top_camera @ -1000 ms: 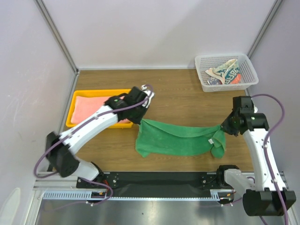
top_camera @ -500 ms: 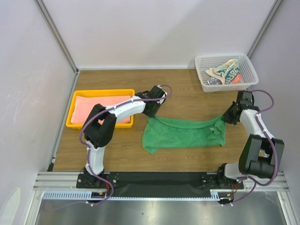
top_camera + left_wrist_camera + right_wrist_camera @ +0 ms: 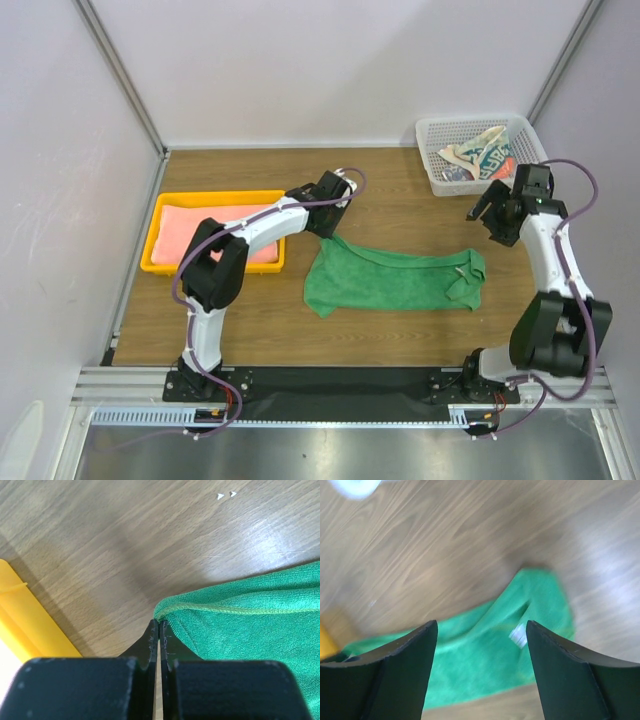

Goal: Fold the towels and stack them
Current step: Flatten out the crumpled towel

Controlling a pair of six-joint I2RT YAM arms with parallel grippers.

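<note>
The green towel (image 3: 395, 282) lies spread lengthwise on the wooden table, its right end bunched and folded over. My left gripper (image 3: 330, 222) is low at its far left corner, shut on the hemmed corner (image 3: 165, 611) that sits right at the fingertips (image 3: 158, 623). My right gripper (image 3: 488, 215) hangs open above the table beyond the towel's right end, nothing between its fingers; below it are the blurred green towel (image 3: 540, 595) and its white label (image 3: 518, 634). The salmon-pink towel (image 3: 205, 230) lies flat in the yellow tray. The patterned towel (image 3: 480, 155) sits crumpled in the basket.
The yellow tray (image 3: 215, 196) stands at the left, close behind my left arm; its edge (image 3: 30, 625) shows beside the left fingers. The white mesh basket (image 3: 480, 120) is at the back right corner. Grey walls close in the table on three sides.
My right gripper has opened and let go of the towel's right end, then lifted away toward the back right. The towel, earlier held stretched between both grippers, now lies on the table.
</note>
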